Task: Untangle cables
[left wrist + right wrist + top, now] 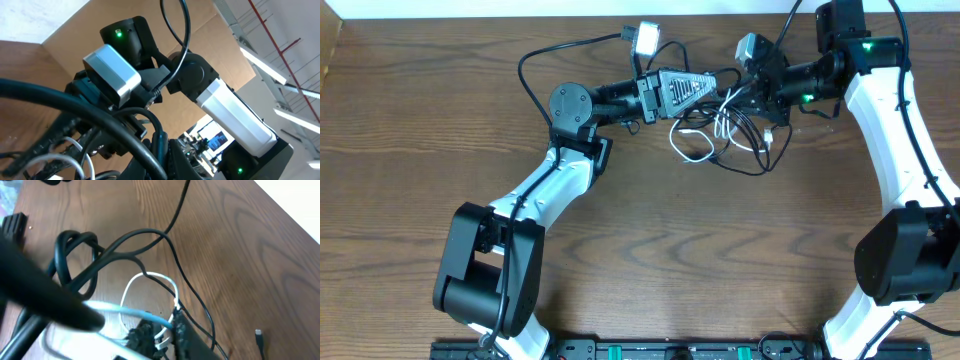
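The cables (pixel 720 135) hang in a tangle above the table's back middle, between both grippers. A white cable (pixel 692 150) loops out to the left and a black cable (pixel 756 168) to the right. My left gripper (pixel 723 92) points right and is shut, with black cable (pixel 115 125) crossing its fingers (pixel 165 156); white strands (pixel 75 155) hang beside them. My right gripper (pixel 745 100) faces it from the right. In the right wrist view its jaws (pixel 165 327) are shut on the white cable (pixel 150 276), above black loops (pixel 75 250).
A loose plug end (pixel 258 336) hangs above the wood to the right of the tangle. The right arm's camera (pixel 112 75) sits close in front of the left wrist. The left arm's thick wire (pixel 535 60) arcs near the table's back edge.
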Tool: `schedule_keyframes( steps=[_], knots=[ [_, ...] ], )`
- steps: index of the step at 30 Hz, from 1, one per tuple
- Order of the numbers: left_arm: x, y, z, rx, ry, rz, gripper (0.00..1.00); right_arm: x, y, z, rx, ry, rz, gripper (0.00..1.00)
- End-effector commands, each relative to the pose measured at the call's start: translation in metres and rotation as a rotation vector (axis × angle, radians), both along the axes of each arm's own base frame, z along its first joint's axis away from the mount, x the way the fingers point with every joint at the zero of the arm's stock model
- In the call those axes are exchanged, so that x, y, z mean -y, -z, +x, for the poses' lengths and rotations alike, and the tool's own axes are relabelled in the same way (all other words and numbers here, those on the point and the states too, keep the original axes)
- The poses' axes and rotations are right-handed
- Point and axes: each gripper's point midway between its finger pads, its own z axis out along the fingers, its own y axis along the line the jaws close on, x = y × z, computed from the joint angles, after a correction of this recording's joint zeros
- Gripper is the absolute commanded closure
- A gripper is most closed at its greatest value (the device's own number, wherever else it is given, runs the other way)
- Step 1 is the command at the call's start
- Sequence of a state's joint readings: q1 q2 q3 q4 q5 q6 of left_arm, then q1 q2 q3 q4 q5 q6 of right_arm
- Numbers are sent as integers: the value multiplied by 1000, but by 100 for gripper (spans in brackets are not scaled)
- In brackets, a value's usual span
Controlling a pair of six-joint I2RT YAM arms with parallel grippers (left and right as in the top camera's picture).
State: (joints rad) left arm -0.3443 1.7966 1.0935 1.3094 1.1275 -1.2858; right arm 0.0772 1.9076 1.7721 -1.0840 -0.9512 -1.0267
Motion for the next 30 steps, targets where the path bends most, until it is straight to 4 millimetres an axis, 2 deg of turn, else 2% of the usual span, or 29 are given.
schedule_keyframes(
  steps=[1, 4, 8, 11, 15, 22, 30],
  knots=[
    [-2, -14, -3, 112, -26, -9, 92, -2, -5, -2, 4, -5, 9, 96],
    [-4, -6, 3, 144, -54, 21, 92, 2, -4, -1, 1, 3, 7, 99],
    [-10, 18, 21, 130, -103, 100, 93, 11, -4, 3, 0, 26, 8, 99],
    [-19, 40, 34, 76, -135, 161, 92, 21, -4, 6, -6, 50, 8, 99],
    [-34, 56, 46, 54, -175, 209, 92, 33, -4, 9, -10, 79, 8, 99],
    [-80, 83, 72, 24, -280, 294, 92, 65, -3, 17, -34, 167, 13, 99],
    [-134, 112, 90, -157, -378, 342, 92, 110, -11, 25, -59, 283, 79, 99]
  ],
)
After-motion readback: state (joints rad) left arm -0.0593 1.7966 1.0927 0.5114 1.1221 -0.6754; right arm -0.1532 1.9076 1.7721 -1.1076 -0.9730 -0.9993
